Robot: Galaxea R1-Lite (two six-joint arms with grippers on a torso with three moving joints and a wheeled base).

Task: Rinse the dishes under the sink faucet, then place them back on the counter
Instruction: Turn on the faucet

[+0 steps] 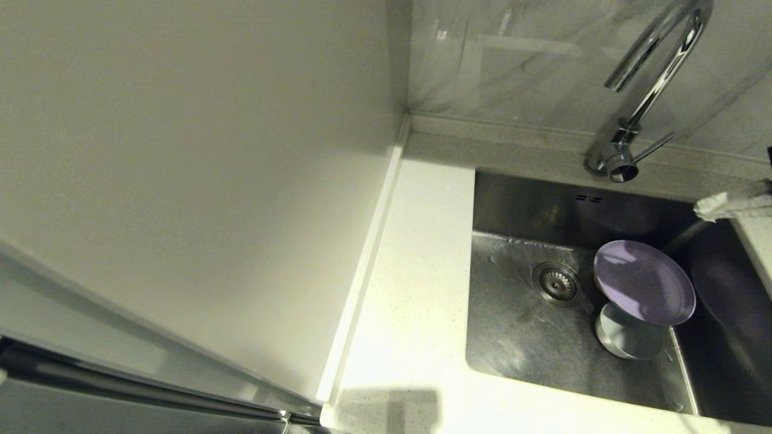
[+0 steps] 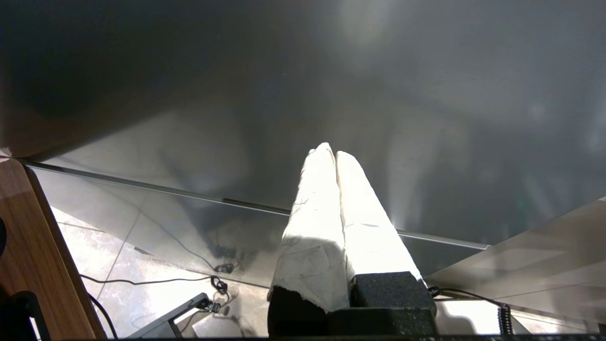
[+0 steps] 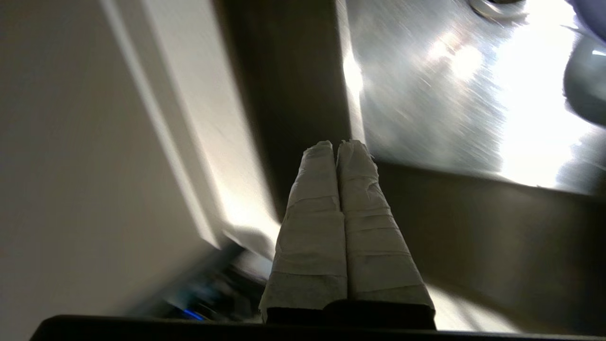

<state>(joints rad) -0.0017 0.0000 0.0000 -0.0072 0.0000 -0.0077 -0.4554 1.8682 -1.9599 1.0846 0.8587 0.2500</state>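
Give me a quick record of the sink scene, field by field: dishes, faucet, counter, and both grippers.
plate: lilac plate in the sink, tilted, resting on the bowl
cup: not in view
faucet: faucet at the back, no water visible
counter: counter left of the sink
right gripper: right gripper shut, empty, above the sink's edge
left gripper: left gripper shut, empty, parked away from the sink

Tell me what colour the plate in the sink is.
The plate is lilac, a pale purple; the head view shows it best, propped on a bowl.
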